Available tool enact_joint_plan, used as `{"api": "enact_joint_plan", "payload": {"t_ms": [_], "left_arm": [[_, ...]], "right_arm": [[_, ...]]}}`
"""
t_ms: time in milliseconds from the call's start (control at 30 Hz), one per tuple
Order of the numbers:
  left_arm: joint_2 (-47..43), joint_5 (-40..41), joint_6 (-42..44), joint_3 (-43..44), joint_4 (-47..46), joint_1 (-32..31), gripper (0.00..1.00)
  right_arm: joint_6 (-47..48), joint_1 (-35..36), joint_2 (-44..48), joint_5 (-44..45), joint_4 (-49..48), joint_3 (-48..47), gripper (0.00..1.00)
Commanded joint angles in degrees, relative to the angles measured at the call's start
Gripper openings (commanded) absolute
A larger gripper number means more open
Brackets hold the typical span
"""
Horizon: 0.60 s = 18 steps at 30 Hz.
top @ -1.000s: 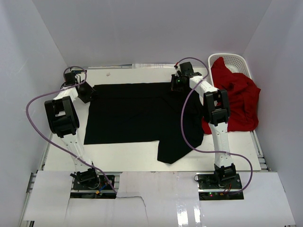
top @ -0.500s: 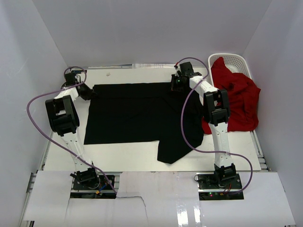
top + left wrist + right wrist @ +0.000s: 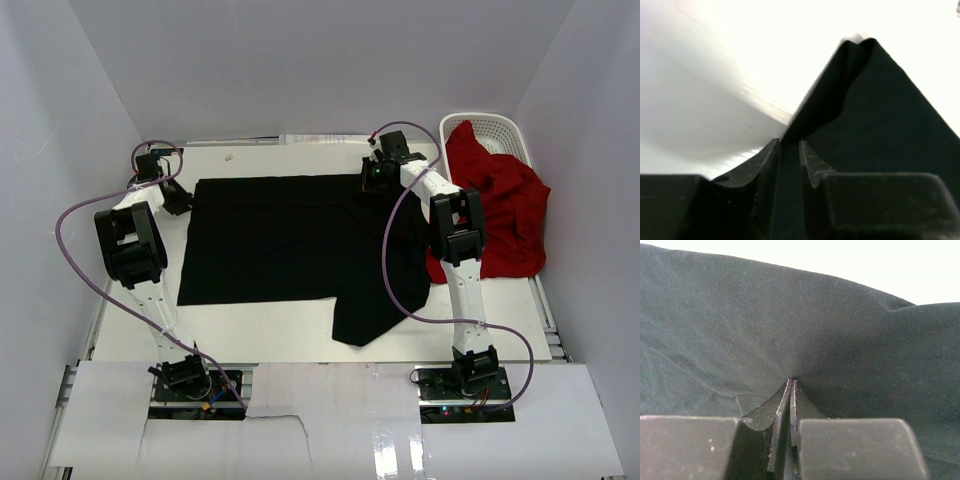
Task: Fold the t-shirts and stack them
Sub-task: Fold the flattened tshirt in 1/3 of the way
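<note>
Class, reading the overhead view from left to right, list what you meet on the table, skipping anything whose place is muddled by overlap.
left gripper → black t-shirt → red t-shirt

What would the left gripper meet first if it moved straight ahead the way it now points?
The black t-shirt: its folded edge runs straight up to the left gripper. Whether cloth already sits between the tips is unclear.
</note>
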<state>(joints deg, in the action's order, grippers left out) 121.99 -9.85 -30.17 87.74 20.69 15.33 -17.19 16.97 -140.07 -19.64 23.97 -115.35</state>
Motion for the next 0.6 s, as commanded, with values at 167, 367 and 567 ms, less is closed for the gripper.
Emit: {"api": "enact_joint_plan", "payload": {"t_ms": [167,367,567], "left_arm": [[-4.05,11.40,5.39,4.98,5.23,0.40,0.42],[-7.46,10.56,4.33,5.07,4.28,-0.30,0.43],[-8.61,-2.68,7.66,9.02,2.60,-8.02,0.43]], "right_arm": [[0.58,-0.10,0.24,1.36,3.28,0.74,0.08],[1.11,-0.10,0.59,1.27,4.07,-1.10,0.08],[2.25,-0.01,3.56,0.57,5.13,-2.78,0.09]]}}
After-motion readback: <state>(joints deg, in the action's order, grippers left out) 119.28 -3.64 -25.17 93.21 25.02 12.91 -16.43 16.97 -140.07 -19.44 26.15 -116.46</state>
